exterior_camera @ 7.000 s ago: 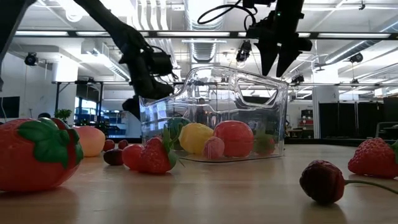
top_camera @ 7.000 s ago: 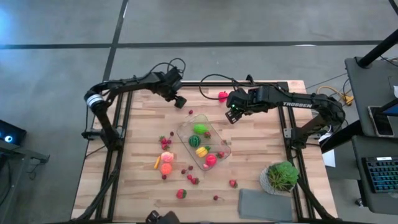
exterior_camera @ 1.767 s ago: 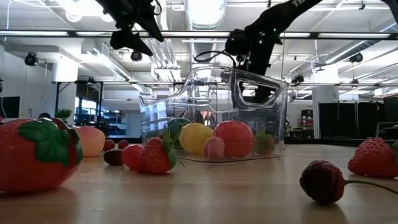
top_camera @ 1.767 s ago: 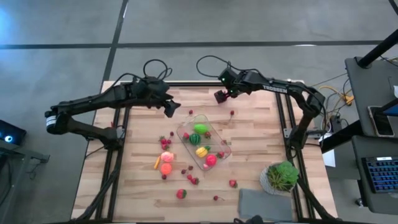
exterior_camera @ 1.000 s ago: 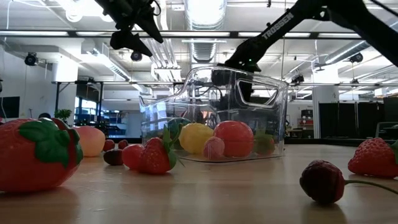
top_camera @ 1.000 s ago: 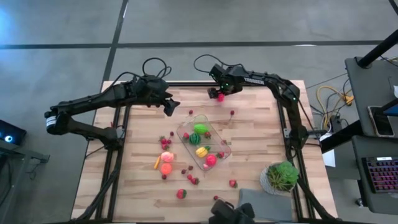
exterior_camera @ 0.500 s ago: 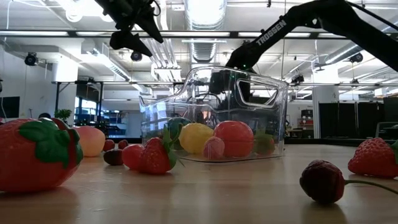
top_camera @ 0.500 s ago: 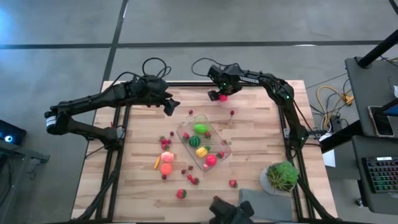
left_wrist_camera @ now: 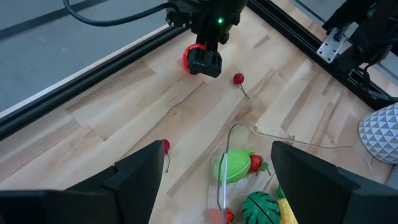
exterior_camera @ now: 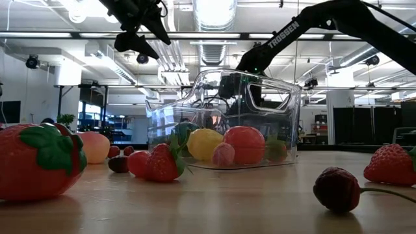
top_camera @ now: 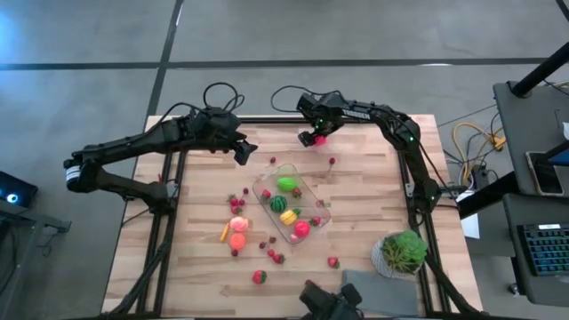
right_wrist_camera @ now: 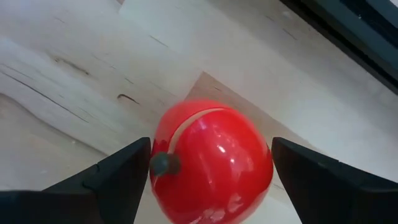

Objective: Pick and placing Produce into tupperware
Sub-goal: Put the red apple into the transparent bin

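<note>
- Near edge of desk (top_camera: 373,191): loose produce not yet packed; a big strawberry (exterior_camera: 39,159) closest to the low camera, a dark cherry (exterior_camera: 338,189), more berries and an orange piece (top_camera: 237,240) beside the tub.
- Middle: tub (top_camera: 292,205) partly filled; green (top_camera: 285,184), yellow and red pieces inside; by my count roughly half the produce is in, much left.
- Beyond tub: left gripper (top_camera: 242,153) hangs above the desk, jaws wide, holding nothing; waiting.
- Far edge: right gripper (top_camera: 312,135) low over a red apple (right_wrist_camera: 211,162); jaws wide, one either side of it, not yet closed on it; judged step: grasping this apple for the tub.
- A small cherry (left_wrist_camera: 238,79) lies near it, also unpacked.
</note>
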Controlling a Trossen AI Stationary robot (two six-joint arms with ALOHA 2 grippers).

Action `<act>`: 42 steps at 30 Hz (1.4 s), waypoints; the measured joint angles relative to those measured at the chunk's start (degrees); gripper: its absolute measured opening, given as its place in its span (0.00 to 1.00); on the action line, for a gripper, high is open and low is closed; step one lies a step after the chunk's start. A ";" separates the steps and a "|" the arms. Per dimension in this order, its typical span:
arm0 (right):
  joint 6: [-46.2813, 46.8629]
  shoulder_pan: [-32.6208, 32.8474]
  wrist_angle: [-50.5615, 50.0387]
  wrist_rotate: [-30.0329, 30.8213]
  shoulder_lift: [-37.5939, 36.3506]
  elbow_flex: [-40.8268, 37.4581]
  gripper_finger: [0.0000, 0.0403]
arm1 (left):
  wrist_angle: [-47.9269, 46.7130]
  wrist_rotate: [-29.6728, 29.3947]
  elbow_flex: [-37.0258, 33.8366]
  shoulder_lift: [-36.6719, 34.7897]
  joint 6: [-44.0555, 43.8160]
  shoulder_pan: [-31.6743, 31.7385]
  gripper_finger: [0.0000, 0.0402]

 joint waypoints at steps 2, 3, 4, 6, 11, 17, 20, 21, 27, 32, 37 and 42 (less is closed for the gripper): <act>-0.52 0.00 0.00 0.00 0.00 -0.02 0.81 | 0.01 0.00 0.00 0.00 -0.05 0.00 0.70; -0.65 0.00 0.00 -0.01 0.00 -0.02 0.81 | 0.01 0.00 0.00 0.00 -0.05 0.00 0.70; -0.85 0.00 -0.01 -0.03 0.00 -0.02 0.81 | 0.02 0.00 0.00 0.00 -0.05 0.00 0.70; -0.99 0.00 -0.21 -0.10 -0.01 -0.02 0.81 | 0.02 0.00 0.00 0.00 -0.05 0.00 0.70; -1.18 0.00 -0.54 -0.20 0.00 -0.02 0.81 | 0.04 0.00 0.00 0.00 -0.05 0.00 0.70; -1.18 0.00 -0.59 -0.35 -0.01 -0.03 0.79 | 0.04 -0.02 0.00 0.00 -1.34 0.00 0.70; -1.18 0.00 -0.59 -0.36 -0.02 -0.04 0.74 | 0.04 0.00 0.00 0.00 -1.34 0.00 0.70; -1.18 0.00 -0.59 -0.35 -0.01 -0.04 0.71 | 0.04 -0.02 0.00 0.00 -1.36 0.00 0.70; -1.16 0.00 -0.59 -0.35 -0.02 -0.04 0.65 | 0.04 -0.01 0.01 0.00 -1.40 0.00 0.70; -1.16 0.00 -0.63 -0.35 -0.14 -0.07 0.71 | 0.04 -0.02 0.02 0.00 -1.49 0.00 0.70; -1.16 0.00 -0.63 -0.22 -0.93 -0.07 0.72 | 0.04 -0.02 0.02 0.00 -1.53 0.00 0.70; -1.16 0.00 -0.68 -0.13 -1.51 -0.07 0.66 | 0.07 0.00 0.02 0.00 -1.51 0.00 0.70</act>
